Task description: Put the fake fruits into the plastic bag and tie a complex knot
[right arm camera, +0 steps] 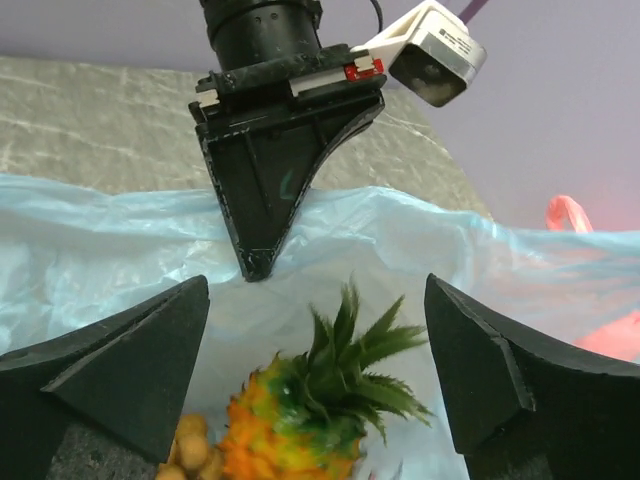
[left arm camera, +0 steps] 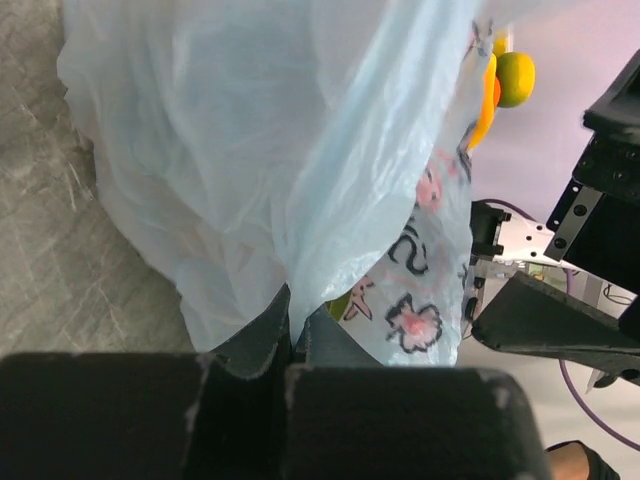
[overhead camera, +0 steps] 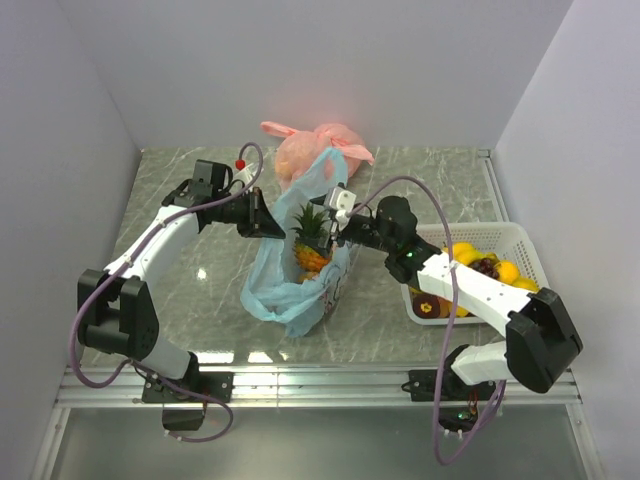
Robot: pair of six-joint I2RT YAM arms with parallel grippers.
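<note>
- Centrally, the plastic bag [overhead camera: 290,295] stands on the marble worktop [overhead camera: 190,290] between the two arms, with its mouth open upward and one handle loop rising at the back.
- The left claw [left arm camera: 292,318] is clamped tight on the bag's left rim. In the left wrist view the thin blue film is pinched between its closed fingers, and pink and dark cartoon print shows on the bag wall beyond.
- The right claw [right arm camera: 316,290] is spread wide just over the right side of the bag's mouth and grips nothing. Its two fingers stand on either side of the pineapple's crown without touching it.
- The pineapple [right arm camera: 300,440] sits upright inside the bag, green crown up and orange-yellow body low in the bag.
- Something lumpy and tan shows beside the pineapple at the bottom edge of the right wrist view; what it is cannot be told.
- Other fake fruits [overhead camera: 505,270], yellow, orange and dark purple, lie in a white basket [overhead camera: 527,245] on the worktop to the right. The basket is next to the right arm and apart from the bag.
- A knotted pink-orange bag [overhead camera: 315,150] lies at the back of the worktop, just behind the blue bag's raised handle.
</note>
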